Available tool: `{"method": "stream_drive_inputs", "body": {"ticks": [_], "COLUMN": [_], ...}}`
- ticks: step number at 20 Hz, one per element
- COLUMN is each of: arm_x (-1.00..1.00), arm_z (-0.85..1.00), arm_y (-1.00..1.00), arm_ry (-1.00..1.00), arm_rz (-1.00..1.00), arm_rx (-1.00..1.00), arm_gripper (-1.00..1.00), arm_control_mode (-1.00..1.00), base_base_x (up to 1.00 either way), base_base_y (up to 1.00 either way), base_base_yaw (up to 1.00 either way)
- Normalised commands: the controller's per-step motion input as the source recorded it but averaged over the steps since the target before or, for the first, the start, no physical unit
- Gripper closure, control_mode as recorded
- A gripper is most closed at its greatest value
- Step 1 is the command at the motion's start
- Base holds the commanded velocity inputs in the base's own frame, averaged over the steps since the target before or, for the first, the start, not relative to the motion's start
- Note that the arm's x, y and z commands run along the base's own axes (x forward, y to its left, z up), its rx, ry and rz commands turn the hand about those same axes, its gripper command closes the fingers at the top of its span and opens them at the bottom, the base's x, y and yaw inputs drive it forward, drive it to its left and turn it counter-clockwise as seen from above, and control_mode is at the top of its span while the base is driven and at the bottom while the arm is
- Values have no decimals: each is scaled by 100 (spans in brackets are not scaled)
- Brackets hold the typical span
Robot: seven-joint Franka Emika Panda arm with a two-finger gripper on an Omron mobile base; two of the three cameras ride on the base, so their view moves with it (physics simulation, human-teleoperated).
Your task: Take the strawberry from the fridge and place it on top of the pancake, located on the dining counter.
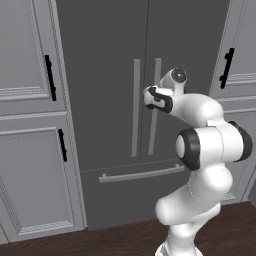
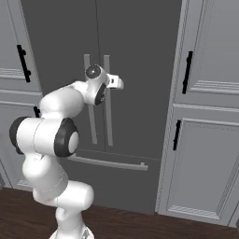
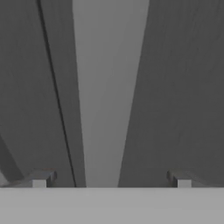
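Note:
The fridge [image 1: 107,75] [image 2: 137,65] stands straight ahead with both dark grey doors shut. My arm reaches forward at mid-door height. My gripper [image 1: 151,99] [image 2: 110,87] is at the right door's long grey bar handle [image 1: 156,130] [image 2: 109,126]. In the hand view the gripper [image 3: 110,181] is open, and the handle [image 3: 109,87] runs up between the two fingertips [image 3: 41,179] without touching either. The door seam [image 3: 57,96] passes just left of the handle. The strawberry, the pancake and the dining counter are out of view.
Light grey panelled cabinets with black handles flank the fridge on the left [image 1: 30,100] and on the right [image 2: 205,116]. The fridge's bottom drawer has a horizontal bar handle [image 1: 142,174] [image 2: 109,162]. Dark wood floor [image 1: 115,240] lies below.

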Motion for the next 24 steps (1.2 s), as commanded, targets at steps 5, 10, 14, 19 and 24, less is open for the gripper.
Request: {"method": "stream_drive_inputs", "body": {"ticks": [5, 10, 14, 19, 24], "arm_x": [51, 64, 35, -12, -81], "arm_z": [-14, -2, 0, 0, 0], "arm_y": [0, -4, -6, -33, -75], "arm_ry": [-12, -1, 0, 6, 4], "arm_rz": [0, 0, 0, 0, 0], "arm_rx": [0, 0, 0, 4, 9], "arm_gripper": [-100, -100, 100, 100, 100], "arm_control_mode": [-100, -100, -100, -100, -100], "base_base_x": [0, 0, 0, 0, 0], "base_base_y": [0, 0, 0, 0, 0], "base_base_yaw": [0, 0, 0, 0, 0]}}
